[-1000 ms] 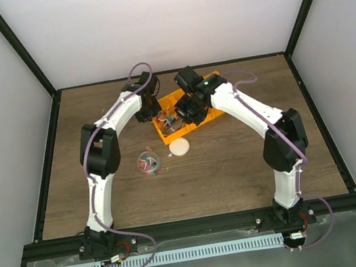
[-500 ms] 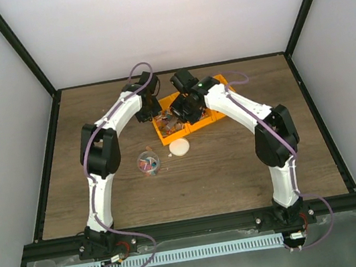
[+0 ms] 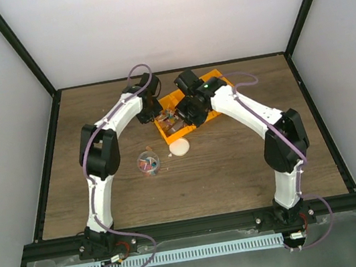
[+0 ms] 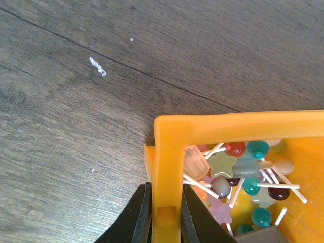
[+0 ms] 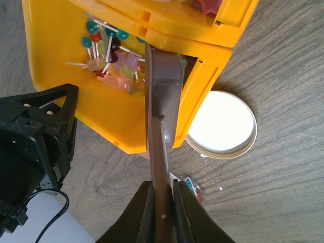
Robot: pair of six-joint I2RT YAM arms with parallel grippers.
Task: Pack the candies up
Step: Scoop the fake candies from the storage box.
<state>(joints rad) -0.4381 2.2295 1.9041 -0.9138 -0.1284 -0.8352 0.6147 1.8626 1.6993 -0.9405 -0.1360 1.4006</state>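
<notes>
top view: right gripper [image 3: 185, 113] has pulled back rightward from half a second ago, over the orange bin [image 3: 178, 131] by the counter's [image 3: 250, 162] far edge.
left wrist: left gripper [image 4: 164, 215] pinches the bin wall; candies [image 4: 238, 169] lie inside.
right wrist: right gripper clamps the scoop [image 5: 163, 91], its blade beside the candies; scooping likely under way.

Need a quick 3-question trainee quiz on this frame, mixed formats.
1. True or false: the left end effector is shut on a wall of the orange bin.
2. The right end effector holds: A tongs; B the brown scoop; C nothing.
3. Fill in: the cream lid lies on the ____, outside the bin.
Key: 1 true; 2 B; 3 table.
</notes>
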